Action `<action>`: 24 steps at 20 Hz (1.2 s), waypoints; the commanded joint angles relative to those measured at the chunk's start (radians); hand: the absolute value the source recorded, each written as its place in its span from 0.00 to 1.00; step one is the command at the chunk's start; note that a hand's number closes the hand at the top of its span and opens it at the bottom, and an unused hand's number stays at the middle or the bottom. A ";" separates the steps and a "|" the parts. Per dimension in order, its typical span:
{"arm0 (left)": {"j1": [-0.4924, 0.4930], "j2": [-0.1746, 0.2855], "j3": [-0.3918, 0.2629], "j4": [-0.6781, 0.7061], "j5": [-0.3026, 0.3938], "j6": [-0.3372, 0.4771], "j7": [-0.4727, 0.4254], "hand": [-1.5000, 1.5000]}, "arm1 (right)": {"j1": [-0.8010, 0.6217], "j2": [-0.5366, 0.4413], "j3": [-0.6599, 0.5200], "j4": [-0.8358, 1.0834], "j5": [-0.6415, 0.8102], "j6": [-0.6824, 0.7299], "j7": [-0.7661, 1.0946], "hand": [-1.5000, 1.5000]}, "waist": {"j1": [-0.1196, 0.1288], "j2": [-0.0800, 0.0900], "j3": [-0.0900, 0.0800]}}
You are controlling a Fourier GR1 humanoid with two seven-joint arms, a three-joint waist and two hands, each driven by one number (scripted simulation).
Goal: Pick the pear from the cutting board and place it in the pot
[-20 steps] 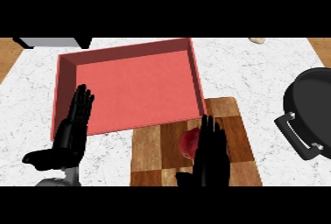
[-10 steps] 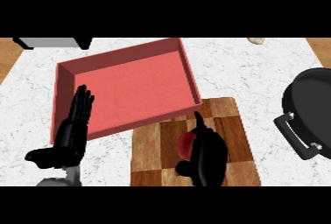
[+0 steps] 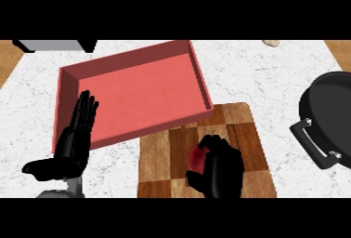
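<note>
- Pear (image 3: 196, 157): on the cutting board (image 3: 240, 135), mostly hidden under the curled fingers of the right robot hand (image 3: 221, 169); only a red patch shows.
- Pot (image 3: 330, 116): right of the cutting board, cut off by the view's right edge.
- Pale item (image 3: 271, 42): beyond the cutting board, too small to identify.
- Grey-and-black item (image 3: 53, 45): beyond the cutting board to its left, cut off at the top.

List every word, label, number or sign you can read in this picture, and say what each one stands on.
There are none to read. The pot, the tray, the cutting board, the pear and the counter show no writing, labels, numbers or signs.
</note>
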 commanded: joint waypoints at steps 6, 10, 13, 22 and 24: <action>0.010 -0.007 -0.011 0.025 -0.017 0.006 0.008 0.50 | 0.054 -0.271 0.149 -0.143 -0.342 0.242 -0.432 1.00 | 0.008 0.012 -0.003; 0.050 0.025 0.026 -0.012 0.018 -0.031 0.021 0.50 | 0.102 -0.438 0.046 -0.410 -0.381 0.223 -0.513 1.00 | -0.004 0.006 -0.003; 0.069 -0.049 -0.045 -0.036 -0.054 0.049 0.016 0.50 | 0.113 -0.480 0.000 -0.577 -0.352 0.221 -0.496 1.00 | -0.013 0.003 -0.003; 0.038 -0.006 0.021 0.025 -0.023 -0.014 0.003 0.50 | 0.186 -0.489 -0.142 -0.810 -0.230 0.298 -0.353 1.00 | -0.008 0.007 -0.004; 0.048 -0.028 0.004 0.017 -0.021 -0.017 -0.010 0.50 | 0.139 -0.491 -0.248 -0.836 -0.316 0.393 -0.331 1.00 | -0.001 0.009 -0.004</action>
